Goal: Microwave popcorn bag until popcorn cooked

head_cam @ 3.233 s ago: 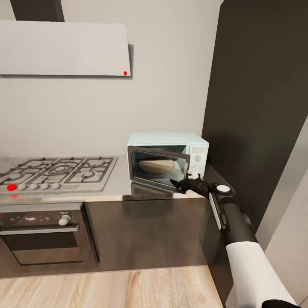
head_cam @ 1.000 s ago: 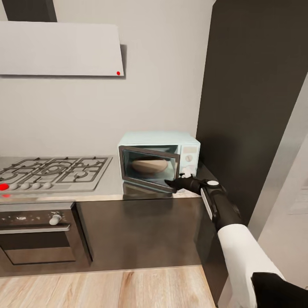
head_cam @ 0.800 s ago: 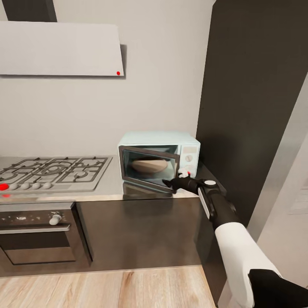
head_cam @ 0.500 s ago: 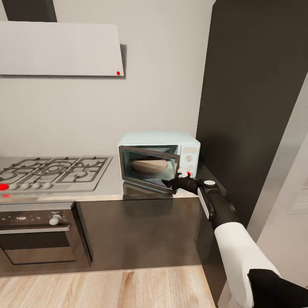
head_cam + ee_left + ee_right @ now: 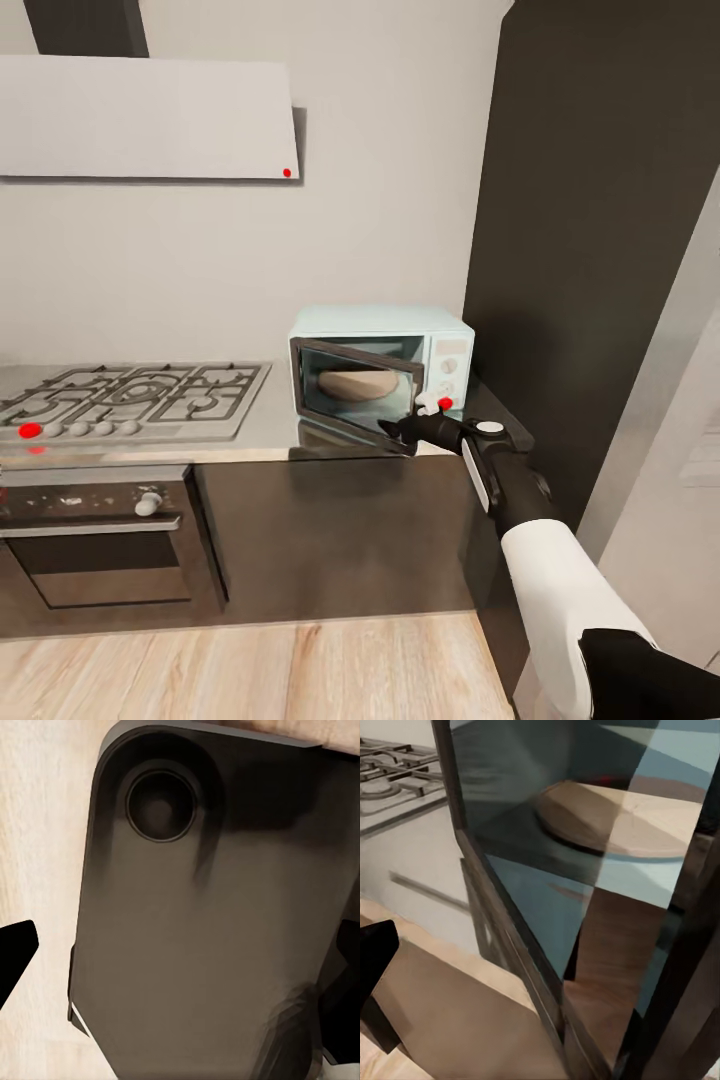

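Your right claw (image 5: 392, 431) sits at the free edge of the microwave (image 5: 381, 369) door; whether it's parted or closed I cannot tell. Only the turntable plate lies inside, beyond the claw. Door-opening step, probably: swing the door wider, then put the popcorn bag in.

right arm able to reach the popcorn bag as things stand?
Probably not yet. The popcorn bag is not in view, and the right gripper is at the free edge of the partly open microwave door.
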Motion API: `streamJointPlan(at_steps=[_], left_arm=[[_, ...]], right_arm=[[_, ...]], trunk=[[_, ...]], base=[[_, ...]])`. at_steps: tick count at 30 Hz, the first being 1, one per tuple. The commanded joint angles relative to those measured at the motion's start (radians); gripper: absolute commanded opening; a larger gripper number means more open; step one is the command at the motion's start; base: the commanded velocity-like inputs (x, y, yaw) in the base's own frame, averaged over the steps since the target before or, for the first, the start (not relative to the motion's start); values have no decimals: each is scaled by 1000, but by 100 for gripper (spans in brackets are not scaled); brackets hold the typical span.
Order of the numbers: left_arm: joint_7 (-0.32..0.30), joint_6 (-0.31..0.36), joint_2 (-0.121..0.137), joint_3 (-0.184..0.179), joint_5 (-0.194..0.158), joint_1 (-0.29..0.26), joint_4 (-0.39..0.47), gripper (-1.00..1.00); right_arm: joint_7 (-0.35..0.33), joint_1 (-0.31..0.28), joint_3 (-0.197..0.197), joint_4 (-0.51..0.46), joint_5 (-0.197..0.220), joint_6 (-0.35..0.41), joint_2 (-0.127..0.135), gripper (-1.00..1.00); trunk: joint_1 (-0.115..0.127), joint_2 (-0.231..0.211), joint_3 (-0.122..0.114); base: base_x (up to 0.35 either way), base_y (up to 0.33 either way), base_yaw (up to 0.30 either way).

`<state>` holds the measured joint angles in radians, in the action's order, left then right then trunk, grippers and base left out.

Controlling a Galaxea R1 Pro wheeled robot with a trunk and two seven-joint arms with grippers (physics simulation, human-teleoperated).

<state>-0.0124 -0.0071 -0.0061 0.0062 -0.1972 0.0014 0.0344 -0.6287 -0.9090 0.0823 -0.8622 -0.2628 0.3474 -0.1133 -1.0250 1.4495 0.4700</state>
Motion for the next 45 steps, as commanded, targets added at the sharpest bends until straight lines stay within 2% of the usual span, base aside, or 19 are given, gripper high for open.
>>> streamJointPlan(at_steps=[1,24,45], left_arm=[[-1,-2,0,0,-7,0,1,100],[0,-2,0,1,-7,0,1,100],[-1,-1,0,1,-7,0,1,100]], right_arm=[[-9,-1,5,-1,-6,5,-1,100],[-5,-1,0,-18,-24,20,-2,100],[-5,-1,-2,-20,-24,12,-3,100]], trunk=[[0,1,1],[0,1,1],[0,1,1]], base=[[-7,6,0],[-47,31,0],[-224,212,0]])
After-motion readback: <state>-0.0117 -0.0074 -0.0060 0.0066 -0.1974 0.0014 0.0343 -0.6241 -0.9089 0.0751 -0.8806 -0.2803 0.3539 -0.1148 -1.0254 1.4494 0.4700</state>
